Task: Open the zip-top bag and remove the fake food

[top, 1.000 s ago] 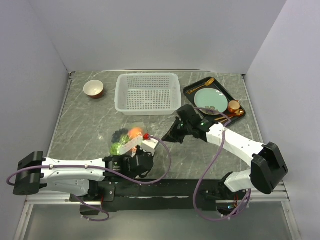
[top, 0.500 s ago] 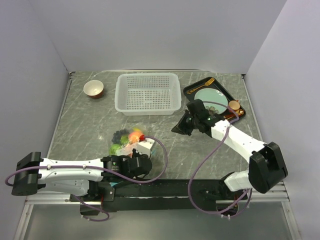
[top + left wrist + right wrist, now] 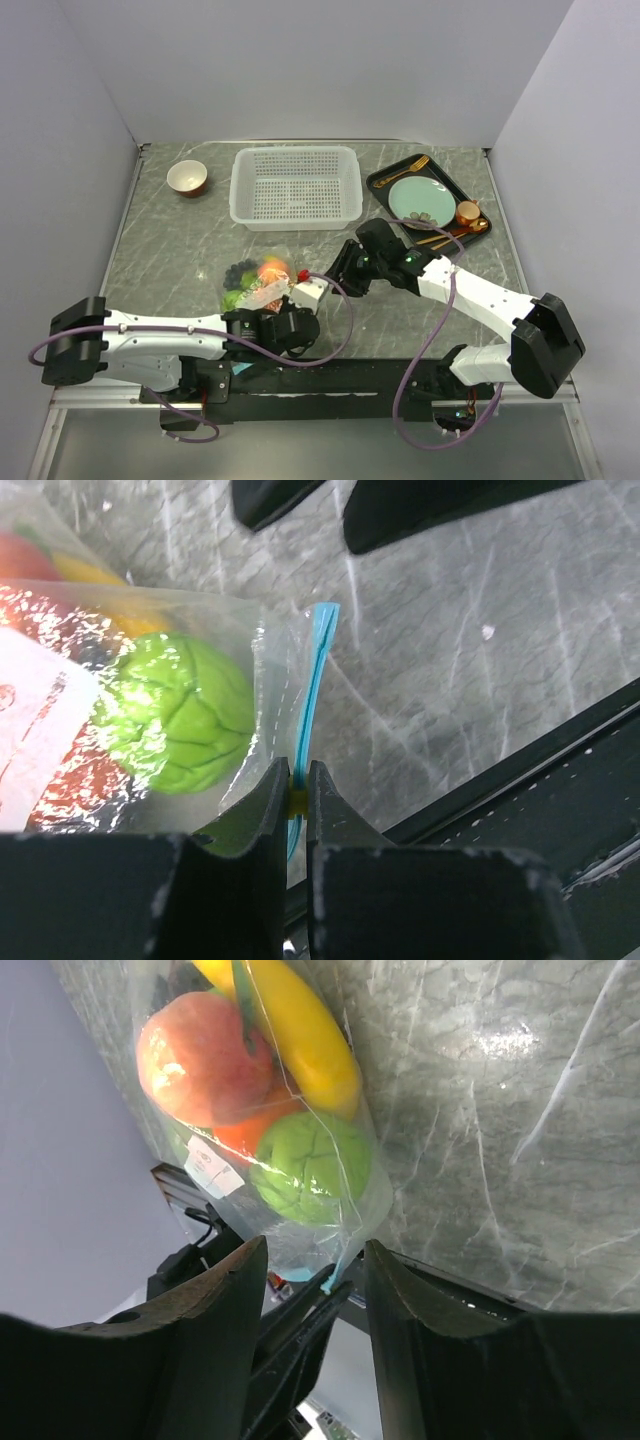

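The zip-top bag (image 3: pixel 256 284) lies near the table's front with the fake food inside: a peach (image 3: pixel 195 1055), a banana (image 3: pixel 300 1035), a green round fruit (image 3: pixel 185 725) and dark grapes (image 3: pixel 236 270). My left gripper (image 3: pixel 297 780) is shut on the bag's teal zip strip (image 3: pixel 318 670), on a small yellow tab at the strip. My right gripper (image 3: pixel 315 1260) stands open just right of the bag, its jaws on either side of the strip's corner (image 3: pixel 335 1278) without touching it. In the top view the right gripper (image 3: pixel 337 272) sits close beside the left wrist.
A white perforated basket (image 3: pixel 295 186) stands at the back centre and a small bowl (image 3: pixel 187 177) at the back left. A black tray (image 3: pixel 378 183) at the back right holds a pale-green plate (image 3: pixel 418 198), a copper cup (image 3: pixel 467 212) and cutlery.
My right gripper went from shut to open. It pulled back toward the tray, then came forward to the bag's zip corner. The left gripper kept its hold on the strip.
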Available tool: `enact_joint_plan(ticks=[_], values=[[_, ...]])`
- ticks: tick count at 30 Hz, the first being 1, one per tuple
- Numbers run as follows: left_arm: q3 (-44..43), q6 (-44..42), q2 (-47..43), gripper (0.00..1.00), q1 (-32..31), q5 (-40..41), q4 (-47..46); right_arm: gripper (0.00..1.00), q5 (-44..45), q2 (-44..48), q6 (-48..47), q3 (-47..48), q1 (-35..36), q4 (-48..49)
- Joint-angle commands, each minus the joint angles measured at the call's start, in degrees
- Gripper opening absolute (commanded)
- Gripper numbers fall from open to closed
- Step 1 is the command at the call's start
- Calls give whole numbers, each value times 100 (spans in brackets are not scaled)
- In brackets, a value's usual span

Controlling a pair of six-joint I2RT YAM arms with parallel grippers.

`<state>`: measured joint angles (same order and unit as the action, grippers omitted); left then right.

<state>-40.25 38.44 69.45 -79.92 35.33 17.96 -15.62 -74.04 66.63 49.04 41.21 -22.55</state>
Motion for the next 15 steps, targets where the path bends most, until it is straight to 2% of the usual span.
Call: enact_joint_plan(ticks=[1,15], values=[[-343,-310,147,7,-24,0,-486,50,32,144,236,-113,115,171],[-440,-433,420,8,-6,97,-671,38,67,65,254,-272,186,101]])
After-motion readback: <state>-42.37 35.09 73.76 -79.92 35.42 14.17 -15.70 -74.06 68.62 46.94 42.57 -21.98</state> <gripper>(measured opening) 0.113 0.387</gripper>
